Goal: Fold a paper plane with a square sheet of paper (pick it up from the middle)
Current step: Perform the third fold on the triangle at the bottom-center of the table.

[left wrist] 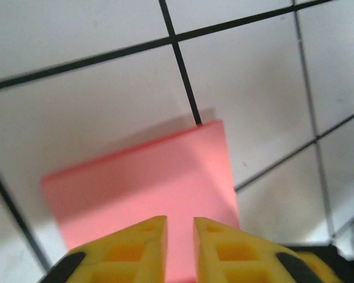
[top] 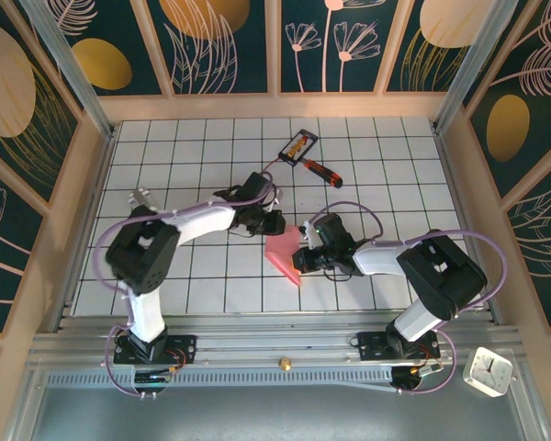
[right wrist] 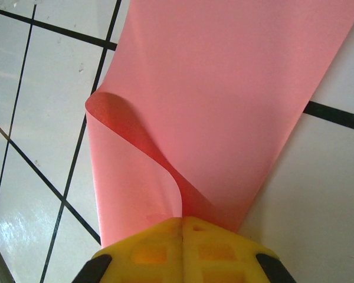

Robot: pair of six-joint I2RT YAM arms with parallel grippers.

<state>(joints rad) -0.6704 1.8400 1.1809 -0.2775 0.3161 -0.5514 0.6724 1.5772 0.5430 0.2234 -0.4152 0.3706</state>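
Note:
The square sheet of paper is pink-red and lies mid-table between the two arms. My right gripper is shut on its near edge, where the sheet curls over itself in a soft loop. In the top view that gripper sits at the sheet's right side. My left gripper hovers at the sheet's far side. Its yellow fingers stand a little apart over the flat paper, with nothing between them. The paper plane is not finished yet.
A red-handled screwdriver and a small black-and-orange card lie on the tiled table behind the arms. Wooden walls ring the table. A small white clock sits off the table at the near right.

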